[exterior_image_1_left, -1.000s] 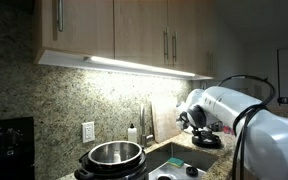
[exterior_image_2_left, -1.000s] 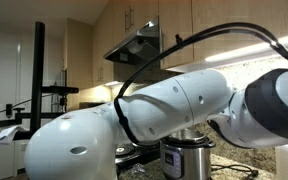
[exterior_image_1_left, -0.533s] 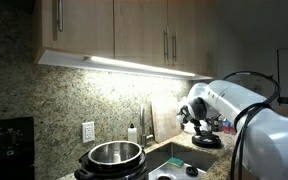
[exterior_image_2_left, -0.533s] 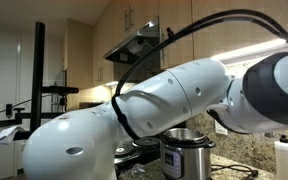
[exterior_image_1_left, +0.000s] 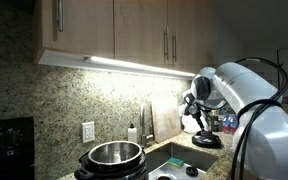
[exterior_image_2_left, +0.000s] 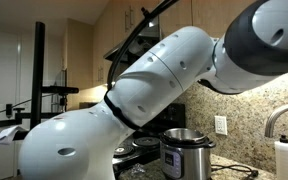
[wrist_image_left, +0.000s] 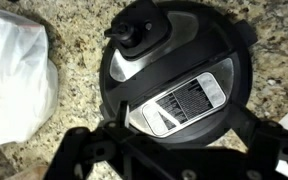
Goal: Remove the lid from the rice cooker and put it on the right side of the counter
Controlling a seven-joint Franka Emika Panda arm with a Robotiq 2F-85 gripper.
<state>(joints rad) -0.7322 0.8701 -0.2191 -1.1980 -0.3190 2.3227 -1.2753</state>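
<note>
Caught the black two-fingered gripper (wrist_image_left: pixel 179 138) moving right over the lid, with its fingers (wrist_image_left: pixel 89 150) spread wide apart, one to either side, and clamped on nothing. Found the round black domed lid (wrist_image_left: pixel 184 60) lying flat beneath it on the speckled beige-brown granite counter (wrist_image_left: pixel 279 40), raised black top handle (wrist_image_left: pixel 139 35) up, grey printed label (wrist_image_left: pixel 184 103) facing the wrist camera. Spotted a white crinkled bag-like thing (wrist_image_left: pixel 14 70) just beside the lid on the same granite. Pulled back to an exterior view and picked out the gripper (exterior_image_1_left: pixel 194 122) hanging just above the lid (exterior_image_1_left: pixel 206 142), at the end of the bulky white robot arm (exterior_image_1_left: pixel 254 100). Placed the steel sink (exterior_image_1_left: pixel 174 165) and its tall faucet (exterior_image_1_left: pixel 144 118) between the lid and the squat round black rice cooker (exterior_image_1_left: pixel 112 160), with lid and cooker well apart. Found the cooker uncovered, shiny stainless steel inner pot (exterior_image_1_left: pixel 112 152) open to view, below a white wall outlet (exterior_image_1_left: pixel 88 131) on the granite backsplash. Noted pale wooden cabinets (exterior_image_1_left: pixel 124 30) overhead with a bright light strip (exterior_image_1_left: pixel 134 65) underneath. Lost most of an exterior view to the white arm (exterior_image_2_left: pixel 174 80), with the rice cooker (exterior_image_2_left: pixel 186 155) peeking out below it
</note>
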